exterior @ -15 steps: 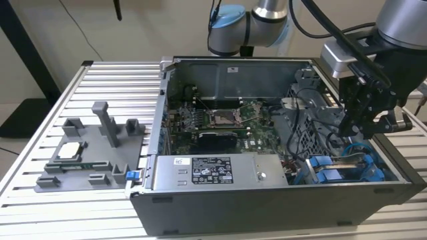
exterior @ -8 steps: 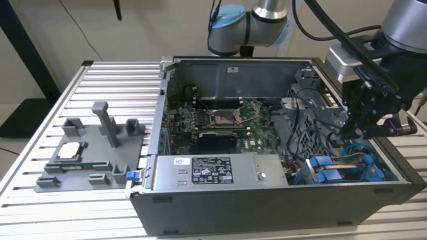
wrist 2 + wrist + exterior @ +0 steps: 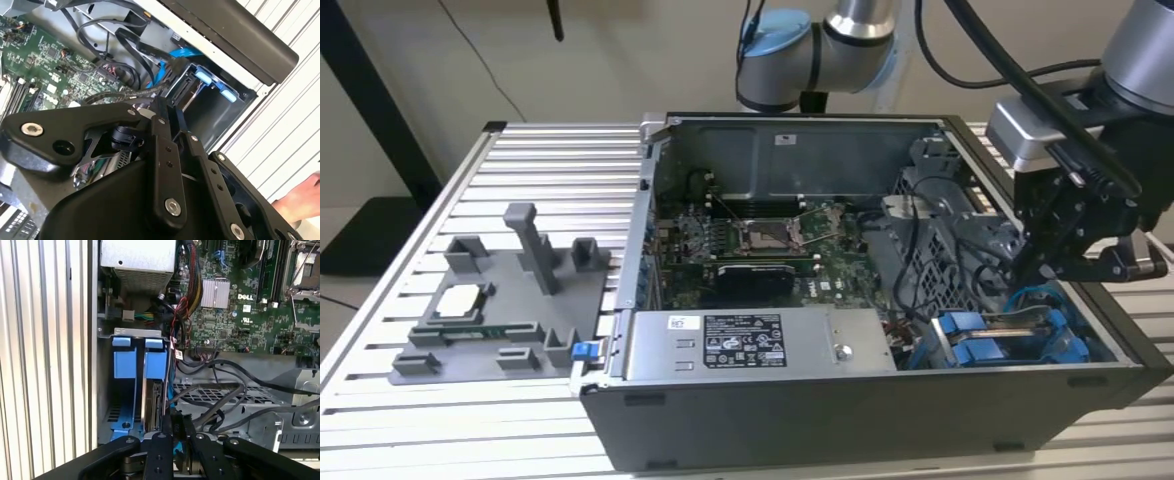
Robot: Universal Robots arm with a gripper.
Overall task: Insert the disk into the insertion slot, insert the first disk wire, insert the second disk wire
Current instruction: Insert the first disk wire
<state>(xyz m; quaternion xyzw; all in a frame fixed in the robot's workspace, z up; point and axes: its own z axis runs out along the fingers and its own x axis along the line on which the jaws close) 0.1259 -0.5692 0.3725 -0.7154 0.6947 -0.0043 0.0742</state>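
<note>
Gripper point(image 3: 1034, 270) hung over the open computer case's point(image 3: 854, 420) corner at the exterior view's right, right above the insertion slot point(image 3: 987, 340) with its blue rails. In the first wrist view I saw the fingers pinched close together on a dark disk wire point(image 3: 177, 420) plug. What looked like the disk point(image 3: 151, 405) sat edge-on between the rails, just beside the fingertips.

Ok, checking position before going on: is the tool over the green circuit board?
No, in the exterior view the tool hangs above the blue drive bay.
</note>
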